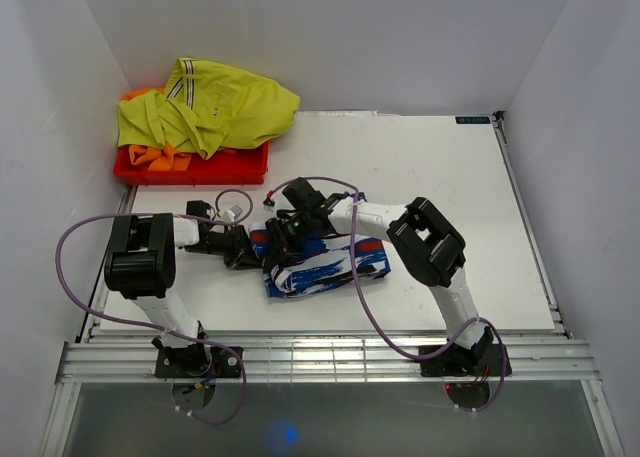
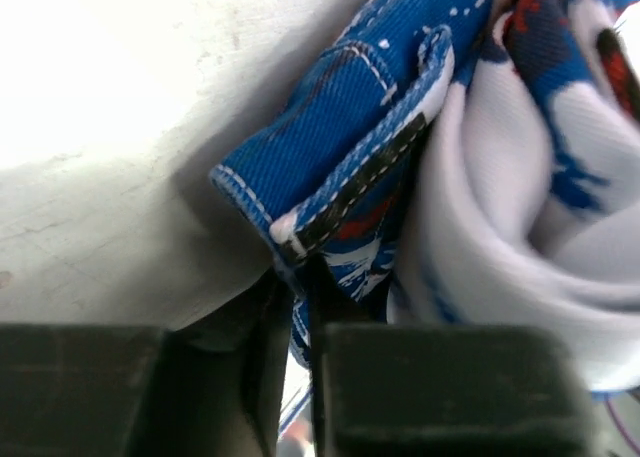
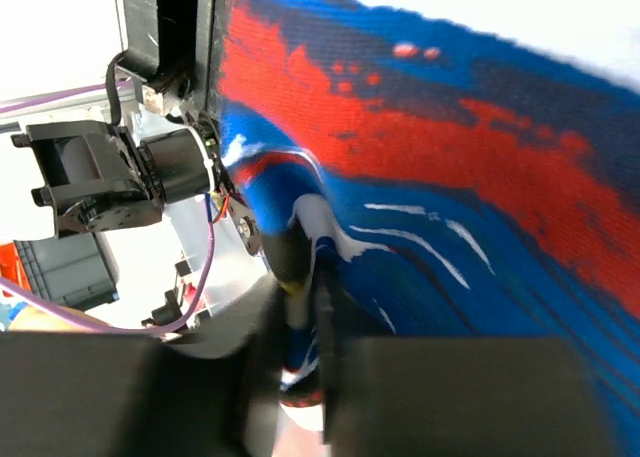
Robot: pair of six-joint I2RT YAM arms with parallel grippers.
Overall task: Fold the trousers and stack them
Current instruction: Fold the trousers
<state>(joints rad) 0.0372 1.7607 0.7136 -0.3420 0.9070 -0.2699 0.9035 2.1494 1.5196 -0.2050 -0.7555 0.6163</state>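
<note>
Trousers (image 1: 325, 262): folded blue bundle, white-red-black blotches.

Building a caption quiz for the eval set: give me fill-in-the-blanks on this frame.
1. The left gripper and right gripper are both ____ on the trousers.
2. The yellow-green garment lies atop a ____ bin.
3. That bin sits at the table's far-____ corner.
Missing: shut; red; left.

Left gripper (image 1: 254, 254) and right gripper (image 1: 281, 241) meet on the trousers (image 1: 335, 267), seemingly pinching cloth
</note>
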